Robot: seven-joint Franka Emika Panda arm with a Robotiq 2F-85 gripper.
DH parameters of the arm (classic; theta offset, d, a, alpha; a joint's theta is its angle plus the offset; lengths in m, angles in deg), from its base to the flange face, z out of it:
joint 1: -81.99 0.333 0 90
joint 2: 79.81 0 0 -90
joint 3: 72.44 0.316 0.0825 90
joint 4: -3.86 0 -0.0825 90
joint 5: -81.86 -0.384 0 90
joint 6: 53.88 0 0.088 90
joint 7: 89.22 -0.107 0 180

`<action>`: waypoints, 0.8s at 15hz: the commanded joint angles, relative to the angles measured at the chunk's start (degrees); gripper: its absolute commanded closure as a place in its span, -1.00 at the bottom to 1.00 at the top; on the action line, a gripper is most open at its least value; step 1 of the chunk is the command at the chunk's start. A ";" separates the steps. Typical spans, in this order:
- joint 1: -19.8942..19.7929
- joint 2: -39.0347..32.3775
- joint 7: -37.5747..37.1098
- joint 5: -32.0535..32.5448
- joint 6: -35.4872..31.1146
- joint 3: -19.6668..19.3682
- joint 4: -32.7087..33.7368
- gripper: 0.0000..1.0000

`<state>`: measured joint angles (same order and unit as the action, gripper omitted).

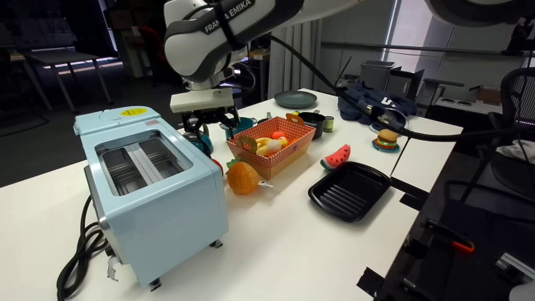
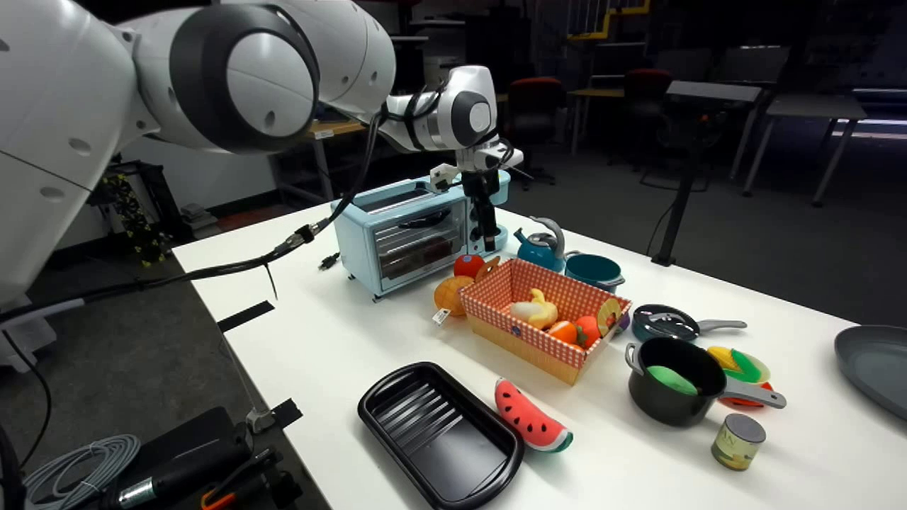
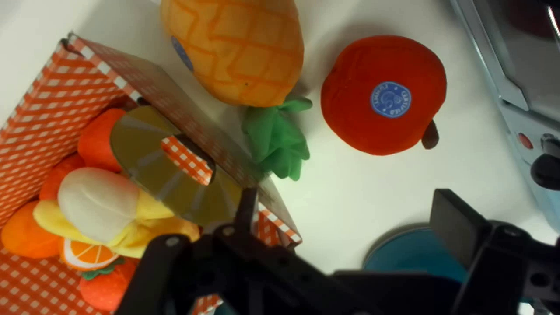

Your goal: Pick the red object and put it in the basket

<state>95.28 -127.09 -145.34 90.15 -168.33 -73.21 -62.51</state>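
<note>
While the gripper [image 3: 348,208] is hanging above the bench [image 1: 271,246] with its jaws spread wide and nothing held between them, the red plush fruit [image 3: 384,95] is lying outside the checked basket [image 3: 65,105], near one of its handled ends. The orange plush pineapple [image 3: 240,48] is resting just beside the fruit, its green leaves [image 3: 280,142] filling part of the gap to the basket, which is holding a banana [image 3: 98,205] and a strawberry [image 3: 107,284]. In an exterior view, the light-blue toaster [image 1: 167,234] is hiding most of the red fruit.
</note>
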 commanded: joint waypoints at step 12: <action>0.62 -15.53 -4.53 -6.08 11.11 -0.20 20.14 -1.00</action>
<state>95.61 -138.68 -148.98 85.84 -160.10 -73.10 -48.70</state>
